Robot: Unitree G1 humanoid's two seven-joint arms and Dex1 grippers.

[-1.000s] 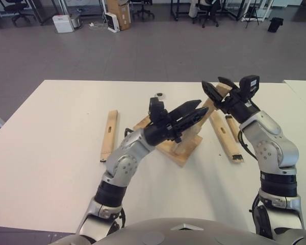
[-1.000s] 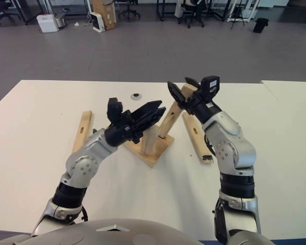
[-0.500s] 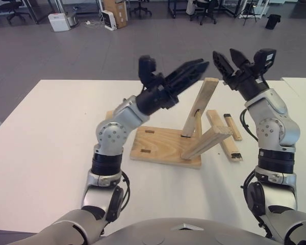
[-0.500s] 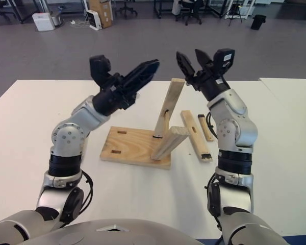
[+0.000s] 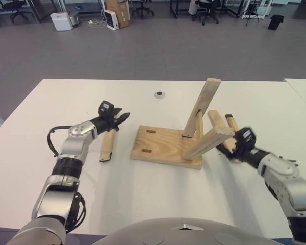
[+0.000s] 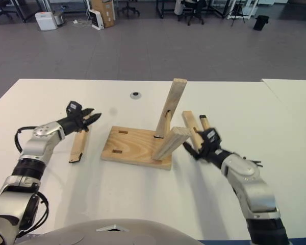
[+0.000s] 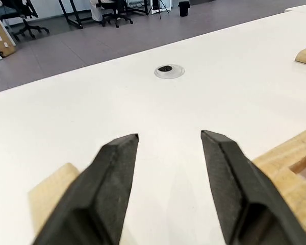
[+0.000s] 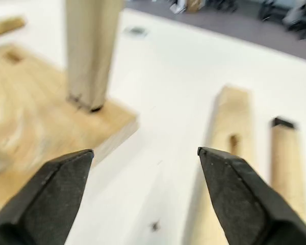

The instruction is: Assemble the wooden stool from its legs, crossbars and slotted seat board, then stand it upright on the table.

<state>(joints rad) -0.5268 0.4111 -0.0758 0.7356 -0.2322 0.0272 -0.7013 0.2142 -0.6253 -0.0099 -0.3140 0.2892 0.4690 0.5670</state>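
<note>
Half a sec ago both arms were up high, tools flanking the top of the upright leg [image 5: 204, 104]. Now both have dropped toward the surface [image 5: 51, 102].

- **L tool** [image 7: 169, 140]: left-centre of the head view, at the far end of the loose leg [image 5: 108, 145]. Fingers spread, nothing btwn them.
- **R tool** [image 8: 145, 152]: low at right-centre, just beside the slotted bar [image 8: 229, 138] and the thin crossbar [image 8: 285, 153]. Also wide open, holding nothing.
- **Seat board** [image 5: 160, 145]: hasn't shifted, flat at centre frame. The upright leg is plugged in, a bit tilted. The leaning leg [image 5: 206, 143] slants steeply off the board's right edge; can't tell if it's seated in a slot.

Meaning, prob.: arms are done w/ the standing leg and are going for fresh parts. Two slots near the board's left edge are still bare, so assembly looks under halfway.

Materials:
- All parts are pale unfinished wood, square-section sticks w/ sawn ends.
- The board is a flat rectangle w/ small rectangular slots.
- The slotted bar has a mortise cut mid-length, and the thin crossbar has a dark tip.
- The surface is smooth matte white, w/ a round grommet [image 5: 158, 94] at upper centre.
- Tool fingers are black, matte, tapering wedges.
</note>
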